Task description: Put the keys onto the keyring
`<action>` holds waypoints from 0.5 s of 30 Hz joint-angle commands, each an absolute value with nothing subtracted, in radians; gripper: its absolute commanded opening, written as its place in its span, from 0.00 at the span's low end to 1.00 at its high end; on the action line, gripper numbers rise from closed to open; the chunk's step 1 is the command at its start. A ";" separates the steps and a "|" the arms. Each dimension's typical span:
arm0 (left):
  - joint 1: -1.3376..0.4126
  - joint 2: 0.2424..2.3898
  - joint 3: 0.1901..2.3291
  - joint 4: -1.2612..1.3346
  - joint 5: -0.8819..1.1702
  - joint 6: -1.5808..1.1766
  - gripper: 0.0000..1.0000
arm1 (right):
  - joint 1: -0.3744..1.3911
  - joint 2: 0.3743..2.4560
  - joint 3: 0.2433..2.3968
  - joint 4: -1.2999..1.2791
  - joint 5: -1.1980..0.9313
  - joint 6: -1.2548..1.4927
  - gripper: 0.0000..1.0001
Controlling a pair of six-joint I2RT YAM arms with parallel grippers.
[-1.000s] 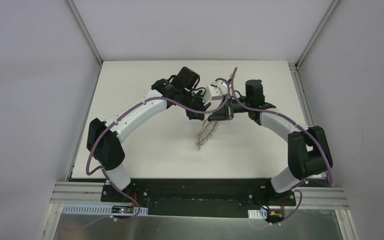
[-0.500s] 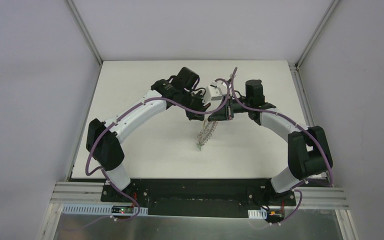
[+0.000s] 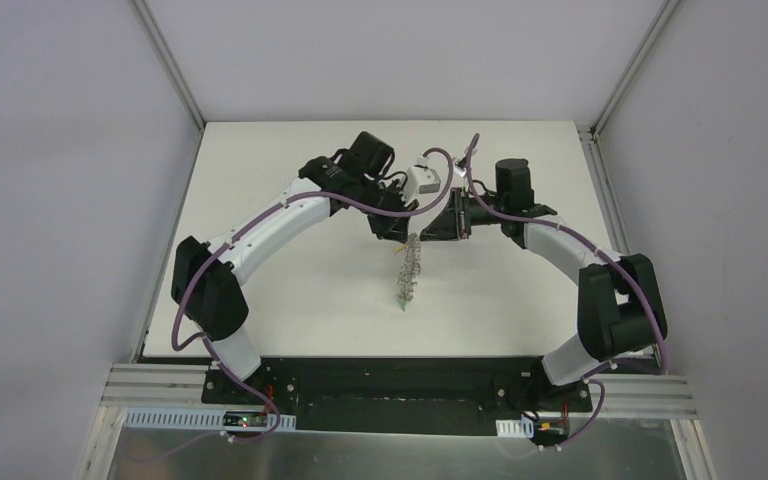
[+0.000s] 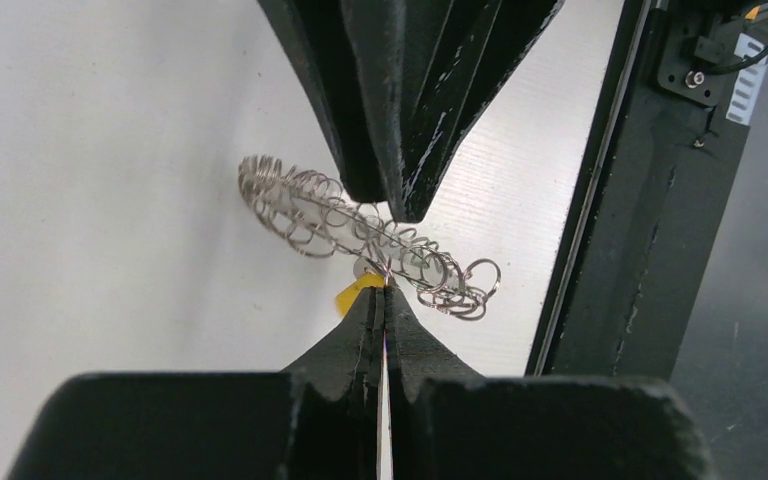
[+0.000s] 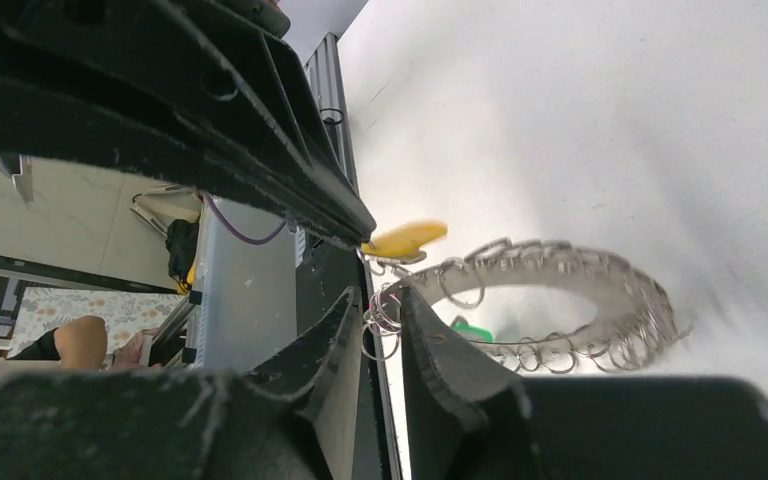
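Left fingers [image 4: 345,345] closed, pinching a wire loop of the keyring [image 4: 305,215]. Right fingers [image 5: 440,355] slightly parted, loops in the gap; yellow key [image 5: 405,238] at 12 o'clock of it.

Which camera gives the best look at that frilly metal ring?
The left wrist view: the keyring is close and sharp, its wire loops distinct, though nearly edge-on. The right wrist view shows its curved band, blurred. The top view shows only a thin sliver.
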State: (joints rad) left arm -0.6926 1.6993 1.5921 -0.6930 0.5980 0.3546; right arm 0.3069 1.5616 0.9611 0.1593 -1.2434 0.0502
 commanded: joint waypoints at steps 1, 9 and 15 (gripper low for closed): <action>-0.669 1.680 1.622 -0.676 0.672 0.265 0.00 | 0.295 1.505 1.009 0.134 -1.247 0.006 0.24; -0.667 1.691 1.637 -0.695 0.663 0.246 0.00 | 0.297 1.494 1.012 0.121 -1.242 -0.030 0.25; -0.668 1.673 1.630 -0.692 0.644 0.239 0.00 | 0.308 1.490 1.020 0.100 -1.234 -0.054 0.26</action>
State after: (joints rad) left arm -0.6701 1.6997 1.5929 -0.6971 0.6273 0.2676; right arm 0.2989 1.5360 0.9730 0.1108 -1.2354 -0.0109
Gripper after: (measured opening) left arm 0.006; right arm 0.258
